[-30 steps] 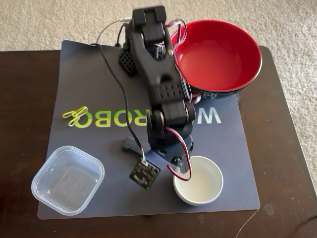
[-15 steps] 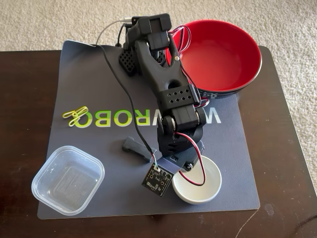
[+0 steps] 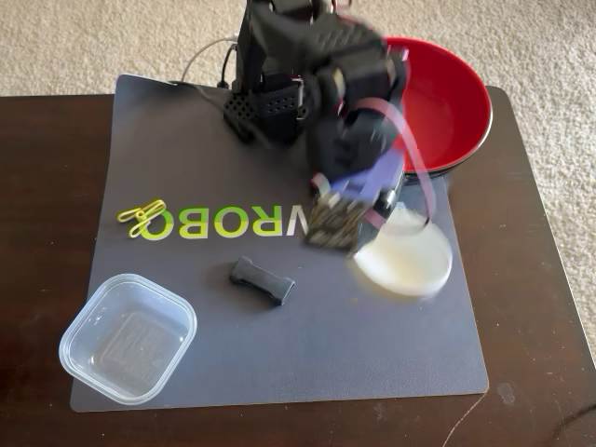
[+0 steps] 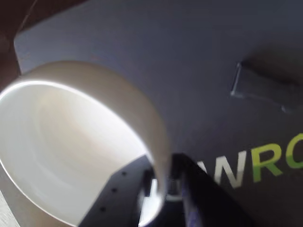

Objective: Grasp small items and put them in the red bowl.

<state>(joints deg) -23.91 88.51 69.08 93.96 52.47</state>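
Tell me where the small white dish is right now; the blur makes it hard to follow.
In the fixed view the white dish hangs from the gripper at the mat's right side, just below the red bowl; the wrist view shows the fingers pinching its rim.

Raised, motion-blurred arm, gripper (image 4: 158,189) clamped across a white rim.

Arm (image 3: 321,84) swung up and back toward the red bowl (image 3: 447,102), blurred in motion. Small white dish (image 3: 405,256) lifted off its former spot on the mat (image 3: 279,354), carried nearer the bowl, rim pinched by the gripper (image 4: 161,189). Black bone-shaped piece (image 3: 262,280) uncovered, fully visible.
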